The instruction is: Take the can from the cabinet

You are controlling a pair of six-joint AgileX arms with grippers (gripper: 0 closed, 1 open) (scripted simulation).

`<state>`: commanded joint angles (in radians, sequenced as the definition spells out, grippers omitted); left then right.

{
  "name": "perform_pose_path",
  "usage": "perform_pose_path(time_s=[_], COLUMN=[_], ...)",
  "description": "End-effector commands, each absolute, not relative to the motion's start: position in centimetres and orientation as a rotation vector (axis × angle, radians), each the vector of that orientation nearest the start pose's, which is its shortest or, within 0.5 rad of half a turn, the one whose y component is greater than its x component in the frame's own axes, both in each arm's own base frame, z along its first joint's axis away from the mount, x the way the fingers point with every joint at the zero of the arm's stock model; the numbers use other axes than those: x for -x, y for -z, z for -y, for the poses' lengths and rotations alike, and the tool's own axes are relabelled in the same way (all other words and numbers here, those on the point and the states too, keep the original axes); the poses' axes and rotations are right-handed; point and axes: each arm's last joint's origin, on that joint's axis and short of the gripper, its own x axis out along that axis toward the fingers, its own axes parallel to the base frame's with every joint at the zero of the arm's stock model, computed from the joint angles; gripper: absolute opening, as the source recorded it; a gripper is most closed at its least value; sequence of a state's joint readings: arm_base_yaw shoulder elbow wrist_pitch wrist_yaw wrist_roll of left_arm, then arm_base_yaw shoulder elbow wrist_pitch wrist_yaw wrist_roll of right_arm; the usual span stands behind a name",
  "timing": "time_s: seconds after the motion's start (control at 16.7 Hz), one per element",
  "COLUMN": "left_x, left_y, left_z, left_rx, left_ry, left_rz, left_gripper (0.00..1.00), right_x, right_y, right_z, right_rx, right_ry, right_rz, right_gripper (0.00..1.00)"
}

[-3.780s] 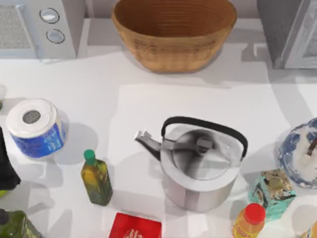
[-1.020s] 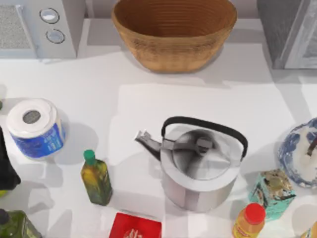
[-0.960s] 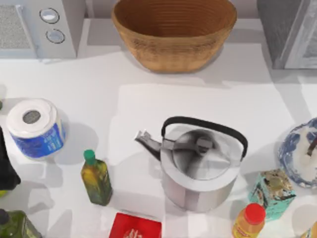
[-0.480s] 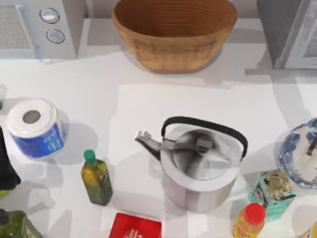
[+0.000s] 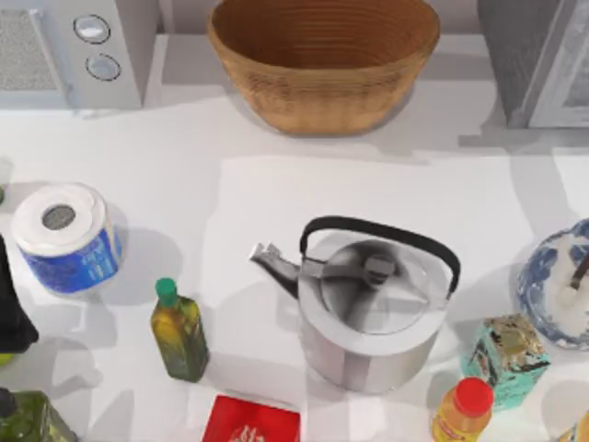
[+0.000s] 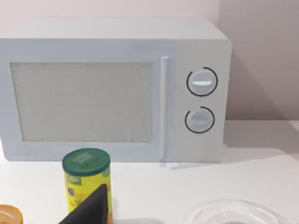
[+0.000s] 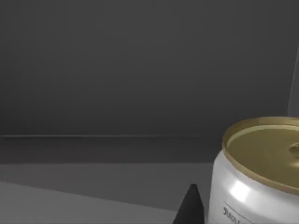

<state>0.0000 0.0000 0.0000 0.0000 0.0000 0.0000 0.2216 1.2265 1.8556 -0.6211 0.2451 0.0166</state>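
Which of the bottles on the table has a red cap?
The small orange bottle at the front right, beside the kettle. The dark olive bottle on the kettle's left wears a green cap.

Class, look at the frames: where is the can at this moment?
The can appears in the right wrist view, standing upright inside the dark grey cabinet, close beside one fingertip of the right gripper; the cabinet stands at the table's far right corner in the top view.

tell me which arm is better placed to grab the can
Right. The right wrist view looks into the dark cabinet with the can standing close ahead, a fingertip of the right hand beside it. The left wrist view faces the microwave and a yellow canister instead.
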Motion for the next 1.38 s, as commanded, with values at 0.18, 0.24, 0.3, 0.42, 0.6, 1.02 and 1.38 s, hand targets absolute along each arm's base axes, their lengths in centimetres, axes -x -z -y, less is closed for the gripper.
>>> perform_pose_path(time_s=[0.18,0.24,0.3,0.42,0.6,1.02,1.38], left_x=[-10.6,-10.6,-10.6,-10.6,-10.6,-10.6,-10.6], left_y=[-16.0,-16.0,-16.0,-16.0,-16.0,-16.0,-16.0], left_z=[0.1,0.1,0.1,0.1,0.1,0.1,0.1], left_rx=[0.000,0.000,0.000,0.000,0.000,0.000,0.000], left_ry=[0.000,0.000,0.000,0.000,0.000,0.000,0.000], left_rz=[0.000,0.000,0.000,0.000,0.000,0.000,0.000], left_gripper=[1.00,1.00,1.00,1.00,1.00,1.00,1.00], right_x=[-18.7,-18.4,-18.0,-17.0,-15.1,-11.3,-10.6], right_y=[-52.9,-52.2,-51.2,-48.8,-43.7,-28.2,-17.9], right_z=[-3.8,-3.6,-3.4,-2.9,-2.1,-0.6,0.0], right_rx=[0.001,0.002,0.004,0.007,0.010,0.005,0.000], right_ry=[0.015,0.015,0.014,0.011,0.006,0.000,-0.001], right_rz=[-0.001,-0.007,-0.014,-0.029,-0.046,-0.053,-0.021], right_gripper=[0.00,0.00,0.00,0.00,0.00,0.00,0.00])
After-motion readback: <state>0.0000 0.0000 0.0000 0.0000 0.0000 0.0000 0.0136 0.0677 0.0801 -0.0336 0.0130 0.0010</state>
